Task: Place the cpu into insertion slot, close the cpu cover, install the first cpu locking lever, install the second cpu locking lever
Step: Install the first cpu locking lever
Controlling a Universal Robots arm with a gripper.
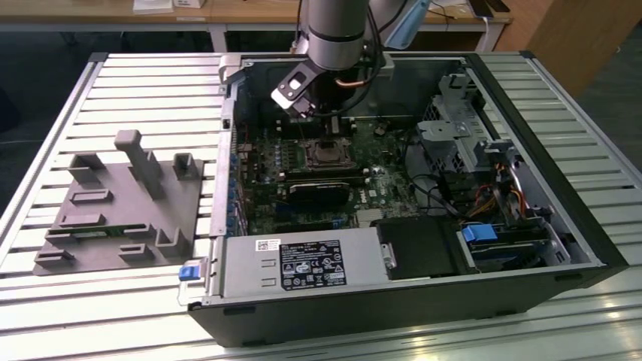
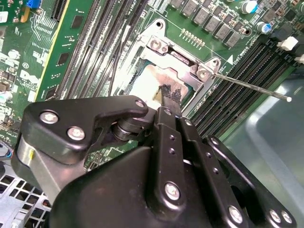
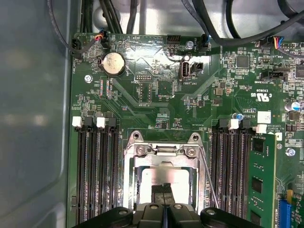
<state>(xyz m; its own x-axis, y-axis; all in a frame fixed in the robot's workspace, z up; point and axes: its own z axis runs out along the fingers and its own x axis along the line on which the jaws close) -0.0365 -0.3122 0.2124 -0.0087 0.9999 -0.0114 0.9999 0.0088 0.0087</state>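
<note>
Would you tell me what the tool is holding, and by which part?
Nothing: the tool is shut empty, tips at the cpu inside the cpu cover.

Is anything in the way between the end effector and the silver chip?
Nothing visible does. In the first wrist view the end effector is right at the bare top of the cpu. The cpu cover lies around the chip's edges, with its window open over the middle.
</note>
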